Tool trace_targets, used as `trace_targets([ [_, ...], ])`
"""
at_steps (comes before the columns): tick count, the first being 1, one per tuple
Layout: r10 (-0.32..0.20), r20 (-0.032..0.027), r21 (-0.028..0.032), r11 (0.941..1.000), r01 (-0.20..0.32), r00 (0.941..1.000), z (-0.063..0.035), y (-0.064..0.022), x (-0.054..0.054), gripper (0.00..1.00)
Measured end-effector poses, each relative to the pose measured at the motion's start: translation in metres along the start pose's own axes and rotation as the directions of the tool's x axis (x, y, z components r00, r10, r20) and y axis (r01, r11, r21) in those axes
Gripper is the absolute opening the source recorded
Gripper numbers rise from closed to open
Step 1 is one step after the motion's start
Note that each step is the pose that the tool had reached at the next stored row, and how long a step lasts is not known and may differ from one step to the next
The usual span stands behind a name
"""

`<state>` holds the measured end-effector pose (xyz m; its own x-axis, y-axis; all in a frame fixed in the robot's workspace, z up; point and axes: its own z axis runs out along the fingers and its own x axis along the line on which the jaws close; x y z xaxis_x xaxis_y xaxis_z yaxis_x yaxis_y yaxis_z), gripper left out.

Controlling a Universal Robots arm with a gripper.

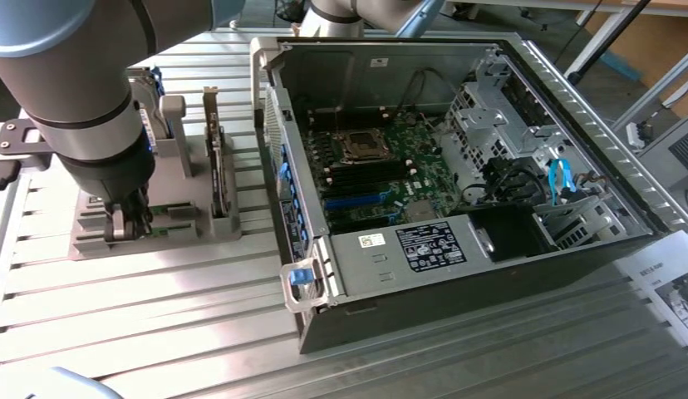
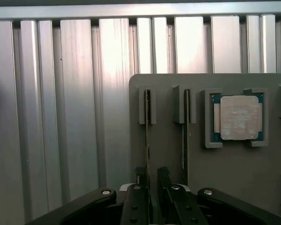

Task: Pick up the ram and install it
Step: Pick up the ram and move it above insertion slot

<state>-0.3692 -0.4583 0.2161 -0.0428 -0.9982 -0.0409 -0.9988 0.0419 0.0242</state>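
The pick-up step is in hand, and nothing is lifted yet. At the exterior view's left, the black 2-finger gripper [image 1: 128,223] hangs straight down over the matte grey moulded plastic fixture [image 1: 200,229] on the ribbed, brushed aluminium slat table [image 1: 155,324].

In the wrist view the jaws stand open, 1 finger on each side of the ram [image 2: 147,140]. It is a long, thin circuit-board stick seen edge-on as a dark line, standing upright in a narrow slot of the fixture. I cannot tell whether either pad touches it. A second, similar thin stick [image 2: 185,136] stands in the next slot, just beside the first. The square processor chip with a dull silver lid and green rim [image 2: 239,117] lies flat in its own pocket further along.

To my eye, the grasp calls for the pads to meet the stick's flat faces squarely, since it is thin, rigid and tightly slotted.

The open black steel computer case [image 1: 333,66] lies at the centre and right of the exterior view, its green motherboard [image 1: 394,170] exposed, well apart from the fixture.
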Motion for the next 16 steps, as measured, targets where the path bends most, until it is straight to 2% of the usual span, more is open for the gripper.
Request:
trace_targets([
  [16, 0.0, 0.0001, 0.0001, 1.0, 0.0, 1.0, 0.0043, -0.0014, 0.0002, 0.24],
])
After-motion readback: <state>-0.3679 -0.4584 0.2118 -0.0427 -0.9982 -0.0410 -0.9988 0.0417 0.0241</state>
